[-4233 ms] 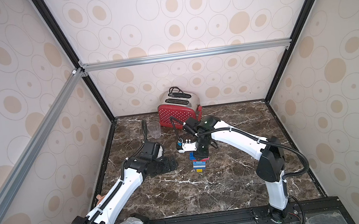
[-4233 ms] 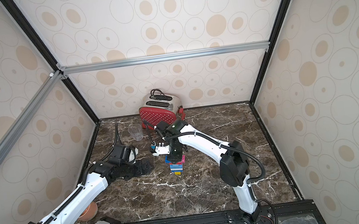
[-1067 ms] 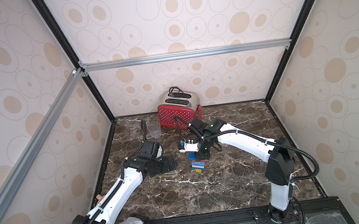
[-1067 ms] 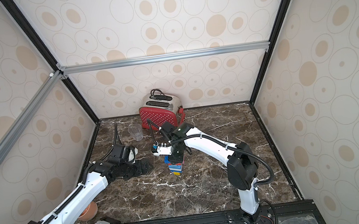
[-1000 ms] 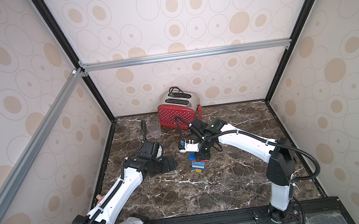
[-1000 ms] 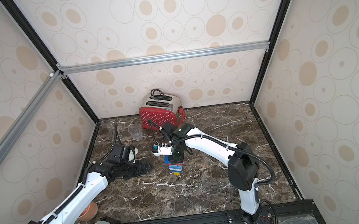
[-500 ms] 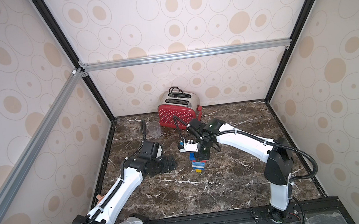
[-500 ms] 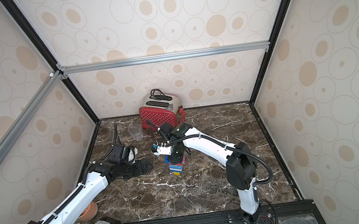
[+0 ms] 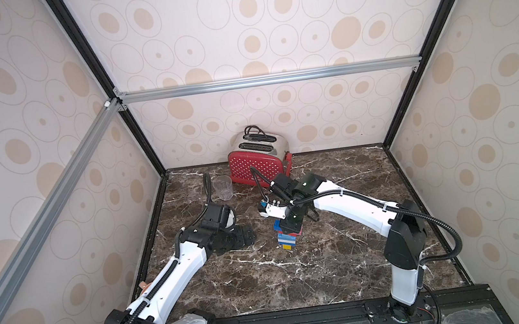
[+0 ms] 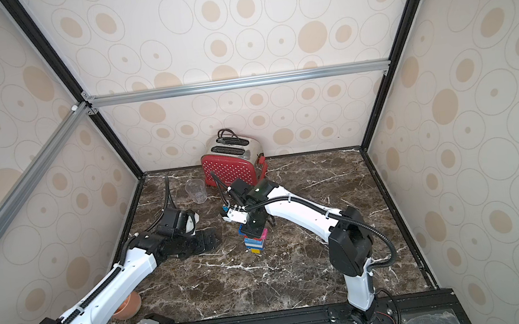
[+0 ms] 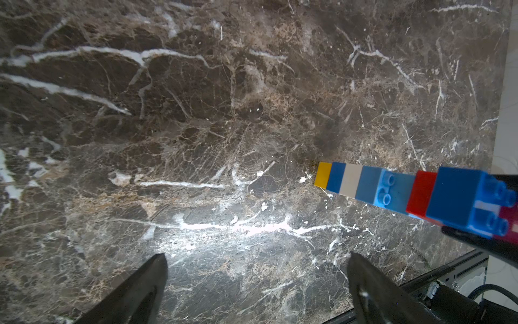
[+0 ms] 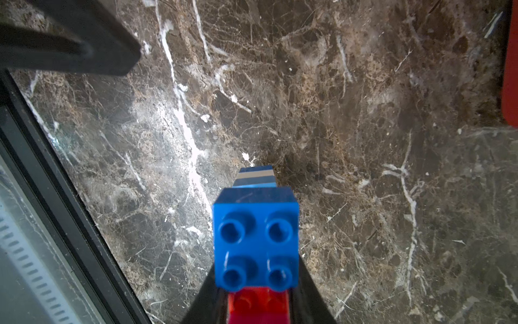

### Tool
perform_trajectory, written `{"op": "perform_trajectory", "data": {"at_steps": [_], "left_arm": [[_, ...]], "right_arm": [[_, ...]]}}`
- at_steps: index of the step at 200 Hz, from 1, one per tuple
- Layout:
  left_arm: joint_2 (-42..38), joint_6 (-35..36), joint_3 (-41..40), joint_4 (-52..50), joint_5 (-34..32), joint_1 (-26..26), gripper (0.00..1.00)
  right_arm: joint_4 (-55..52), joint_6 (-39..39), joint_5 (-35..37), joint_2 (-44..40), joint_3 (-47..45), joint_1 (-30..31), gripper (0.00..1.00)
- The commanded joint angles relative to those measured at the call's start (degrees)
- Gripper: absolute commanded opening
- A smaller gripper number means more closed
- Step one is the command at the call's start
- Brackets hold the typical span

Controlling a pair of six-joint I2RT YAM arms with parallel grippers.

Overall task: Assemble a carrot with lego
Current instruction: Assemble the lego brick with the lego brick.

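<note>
Pinching one carrot [image 9: 288, 239]: two right fingers [image 12: 311, 304].

In a top view, the carrot [image 9: 287, 238] stood upright near the middle of the desk [image 9: 300, 282], yellow tip down, with blue, white, blue and red layers above. The right end effector [image 9: 291, 224] clamped its wide top end from above. The left end effector [image 9: 244, 237] lay low at the carrot's 9 o'clock, near but apart. A red toaster [image 9: 257, 166] stood at 12 o'clock and a clear cup [image 9: 223, 188] at 10.
</note>
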Motion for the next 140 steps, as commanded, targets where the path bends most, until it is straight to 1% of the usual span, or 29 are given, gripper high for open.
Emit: {"op": "perform_trajectory", "data": {"at_steps": [1, 29, 55, 98, 140], "left_arm": [[0.0, 1.3, 0.2, 0.1, 0.0, 0.6, 0.99], [-0.2, 1.3, 0.1, 0.1, -0.1, 0.6, 0.99], [-0.2, 1.3, 0.2, 0.1, 0.0, 0.6, 0.99], [-0.5, 1.3, 0.4, -0.1, 0.0, 0.6, 0.99], [-0.5, 1.4, 0.4, -0.3, -0.1, 0.6, 0.99]], "right_arm": [[-0.3, 0.5, 5.8, 2.2, -3.1, 0.6, 0.03], [1.7, -0.7, 8.9, 0.2, -2.6, 0.6, 0.03], [0.7, -1.9, 9.2, 0.2, -1.0, 0.4, 0.03], [-1.0, -1.9, 5.5, 0.3, 0.4, 0.4, 0.03], [-1.9, -0.8, 2.6, 0.8, -0.5, 0.4, 0.02]]}}
